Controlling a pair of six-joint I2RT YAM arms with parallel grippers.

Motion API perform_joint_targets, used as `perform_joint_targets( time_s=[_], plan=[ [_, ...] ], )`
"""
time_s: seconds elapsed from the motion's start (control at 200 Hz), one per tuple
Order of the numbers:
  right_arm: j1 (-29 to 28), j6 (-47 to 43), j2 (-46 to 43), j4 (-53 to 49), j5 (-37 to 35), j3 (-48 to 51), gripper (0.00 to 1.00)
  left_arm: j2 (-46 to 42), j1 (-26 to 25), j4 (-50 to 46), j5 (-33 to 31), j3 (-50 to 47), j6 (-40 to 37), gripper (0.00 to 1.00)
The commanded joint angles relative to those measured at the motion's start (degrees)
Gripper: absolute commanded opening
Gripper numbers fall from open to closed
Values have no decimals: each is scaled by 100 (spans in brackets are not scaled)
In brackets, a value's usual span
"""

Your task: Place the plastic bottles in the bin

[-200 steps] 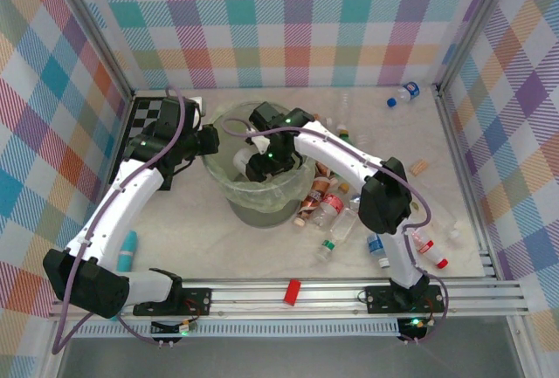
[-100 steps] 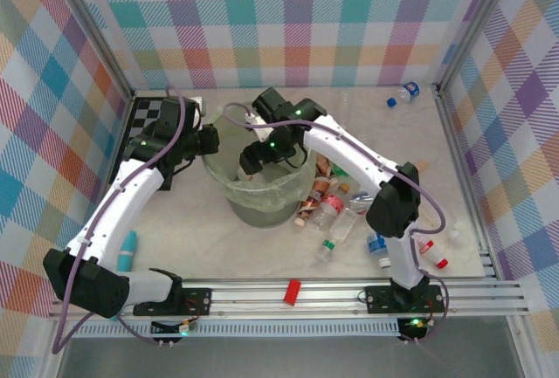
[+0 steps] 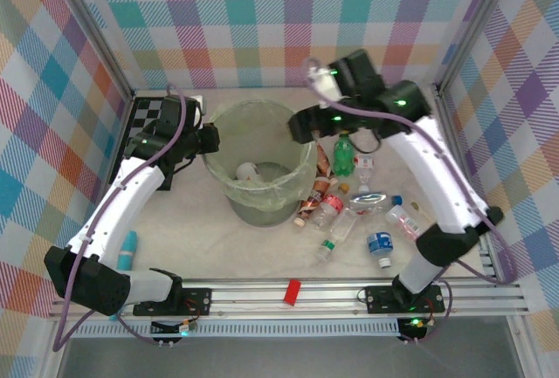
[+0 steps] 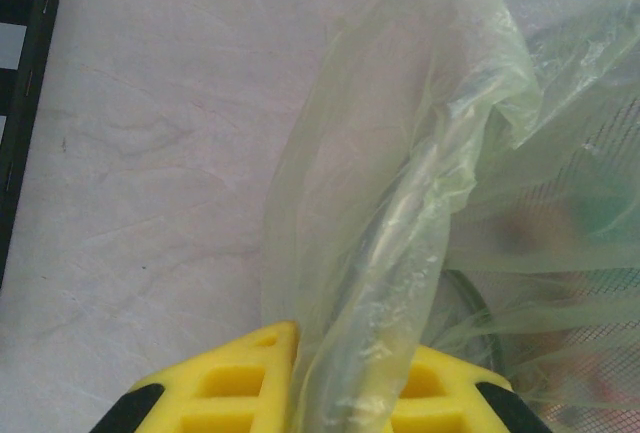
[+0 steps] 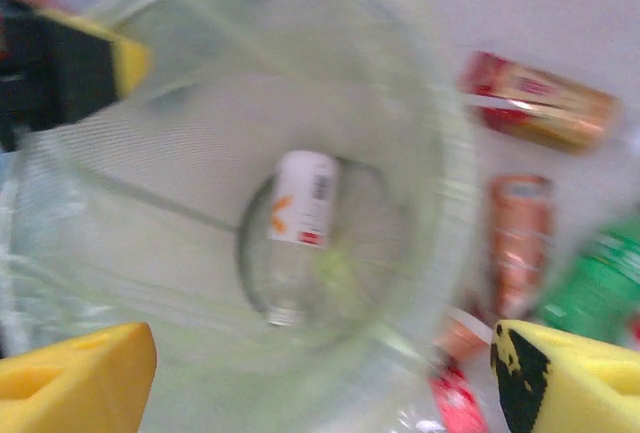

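Right jaws: we see the right gripper point(image 5: 320, 378) with its yellow pads point(image 5: 75, 383) wide apart and nothing between them. A second ago it sat low inside the bin with the jaws narrower.
Left jaws: the left gripper point(image 4: 345, 398) is pinched together on the liner point(image 4: 400, 253) at the bin's left edge, just as it was a second ago.
Bottle in the bin: a clear bottle with a white label point(image 5: 300, 213) lies on its side on the bottom of the bin point(image 3: 262, 208).
What changed: the right gripper point(image 3: 303, 125) has let go, risen out of the bin and swung over towards its right rim.
Meaning: we judge this drop finished. One more bottle is in, and many are left on the table.
Remaining bottles: a green bottle point(image 3: 344, 153) and a loose cluster point(image 3: 336, 212) lie just right of the bin. One bottle point(image 3: 403, 94) lies far back by the right wall.
Right arm: raised high and bent, with the wrist camera looking down into the bin.
Left arm: stretched forward from its base, the wrist at the bin's left rim near the chessboard point(image 3: 144, 120).
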State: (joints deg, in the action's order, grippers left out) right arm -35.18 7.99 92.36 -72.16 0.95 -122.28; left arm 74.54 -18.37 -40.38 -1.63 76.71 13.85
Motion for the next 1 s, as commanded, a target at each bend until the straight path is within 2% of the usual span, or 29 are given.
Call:
perform_joint_targets(
  time_s=[0.0,0.215,0.29,0.42,0.495,0.665,0.995],
  plan=[
    [762,202,-355,-637,-659,814,87,106,-53,-40,-192,59,-117,8],
    [2839,-83,-1172,163,-1223,3388,88,150,-53,133,85,-21,-137,8],
    [3352,-339,-1245,525,-1493,4154,89,218,-54,129,117,15,-170,8],
    [3737,-778,-1046,1213,-1663,5132,91,295,-53,100,255,141,-266,8],
    [4094,-875,-713,1503,-1532,5431,91,280,-52,126,363,178,-277,8],
    [4484,-1056,-405,1992,-1450,5735,91,148,-44,62,283,187,-393,8],
    [4839,-1186,241,2510,-861,5723,91,130,-35,115,330,47,-400,8]
  ],
)
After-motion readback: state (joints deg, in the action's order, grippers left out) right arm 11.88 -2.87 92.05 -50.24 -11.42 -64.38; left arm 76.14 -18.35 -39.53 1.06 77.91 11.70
